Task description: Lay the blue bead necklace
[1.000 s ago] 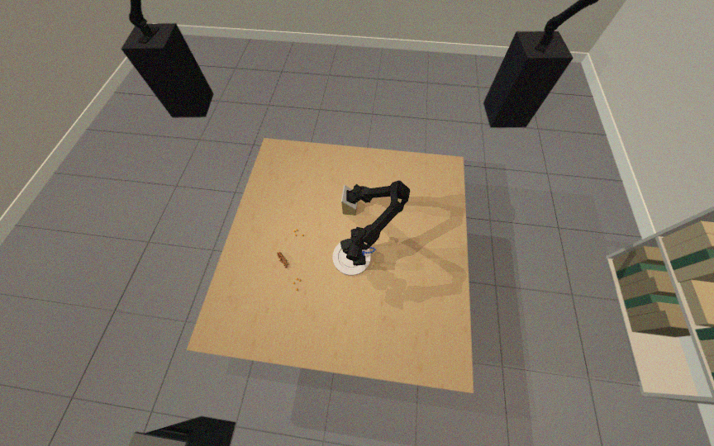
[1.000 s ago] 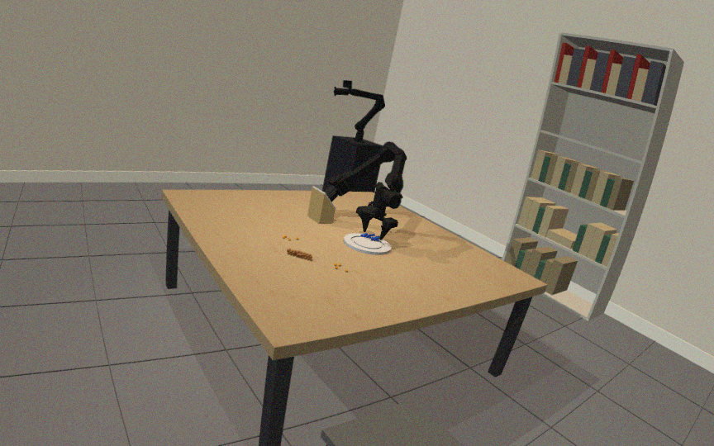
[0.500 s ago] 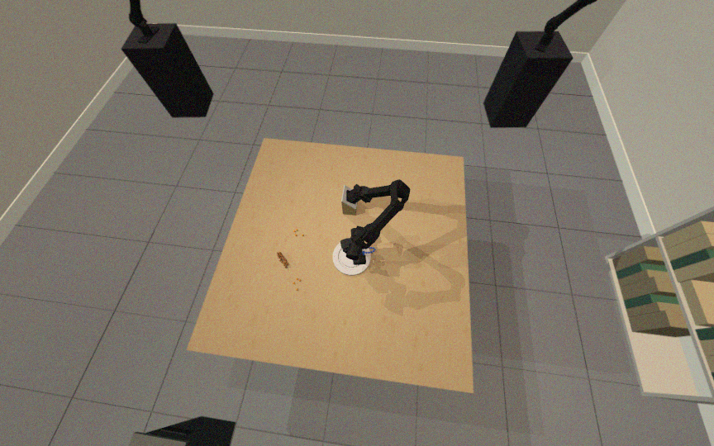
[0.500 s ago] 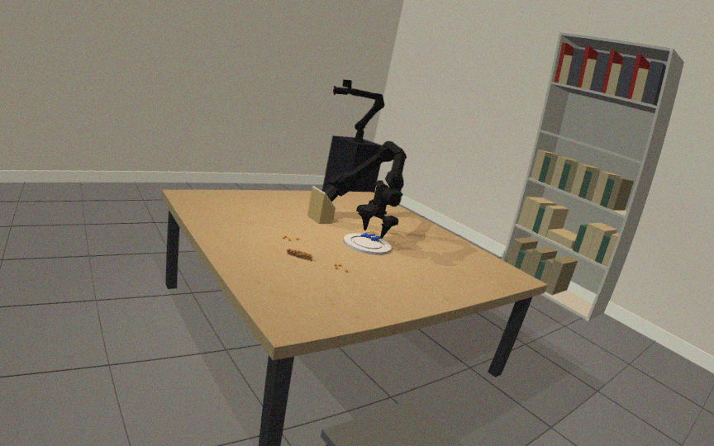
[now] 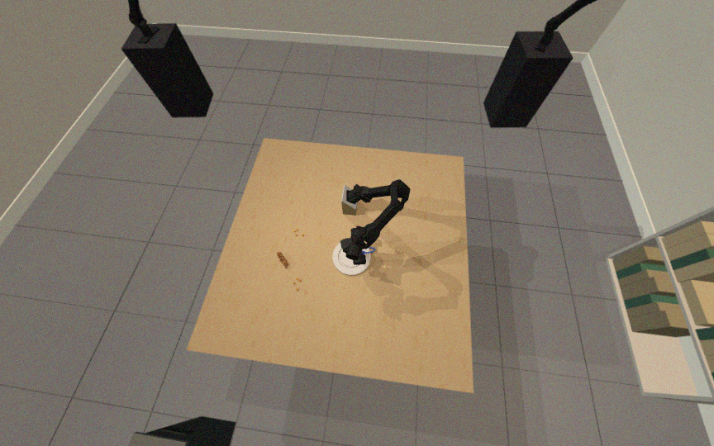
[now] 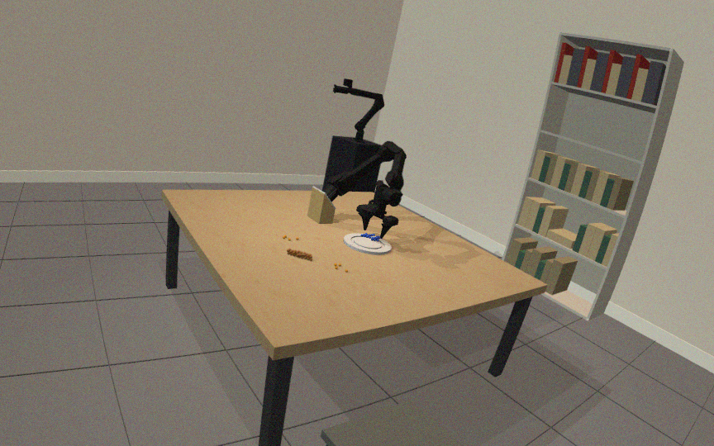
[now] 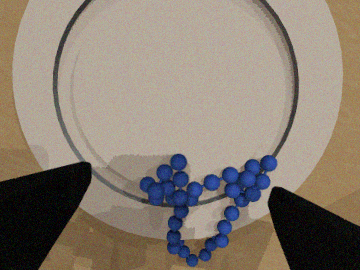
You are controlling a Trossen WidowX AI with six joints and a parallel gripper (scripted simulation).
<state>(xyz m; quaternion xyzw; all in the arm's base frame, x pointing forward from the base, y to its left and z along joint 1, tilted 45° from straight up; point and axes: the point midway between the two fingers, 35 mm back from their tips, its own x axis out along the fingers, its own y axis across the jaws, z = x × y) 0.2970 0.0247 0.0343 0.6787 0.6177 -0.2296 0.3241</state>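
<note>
The round white bead board (image 7: 180, 15) (image 5: 345, 263) (image 6: 358, 244) lies on the wooden table, with a dark ring groove (image 7: 62, 75) near its rim. The blue bead necklace (image 7: 194, 191) (image 6: 371, 236) (image 5: 371, 250) lies bunched over the board's near edge in the wrist view. Part of it crosses the groove and a loop hangs off onto the table. My gripper (image 7: 182, 185) (image 6: 374, 227) is open just above the necklace, one black finger on either side of it, holding nothing.
A brown bead strand (image 5: 283, 258) (image 6: 298, 254) and scattered orange beads (image 5: 297, 282) (image 6: 340, 268) lie on the table (image 6: 326, 310) left of the board. The arm's tan base block (image 6: 320, 206) stands behind. A bookshelf (image 6: 589, 173) stands by the right wall.
</note>
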